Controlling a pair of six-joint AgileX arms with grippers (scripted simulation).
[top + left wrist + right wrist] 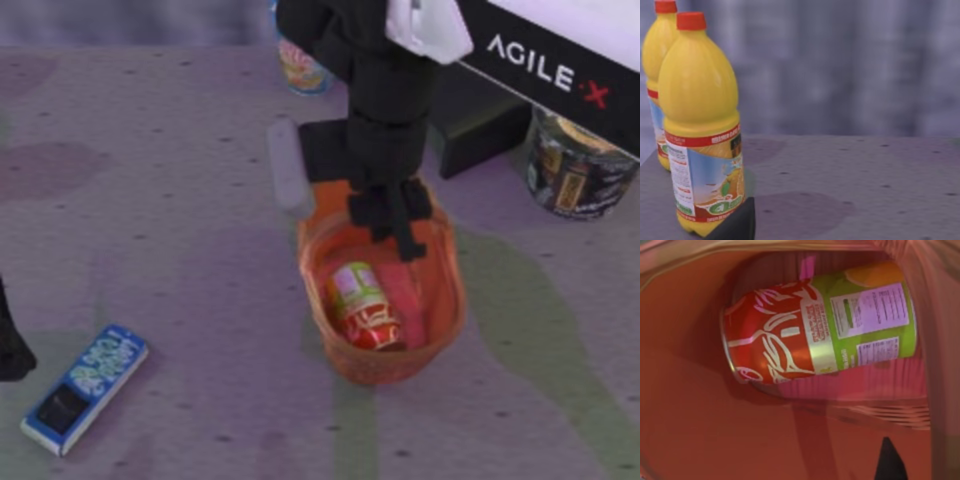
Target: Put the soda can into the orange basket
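Lying in orange basket (440, 335): soda can (362, 304), below right claw (392, 228)

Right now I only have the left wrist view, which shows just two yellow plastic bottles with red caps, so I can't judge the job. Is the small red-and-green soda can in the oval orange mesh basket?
Observer: Yes. The soda can lies on its side inside the orange basket.
Operator: Where is the right gripper?
Observer: The right gripper hangs over the basket's far end, apart from the can.
Operator: And the left arm?
Observer: The left arm is parked at the table's left edge, near a flat blue-and-white box.
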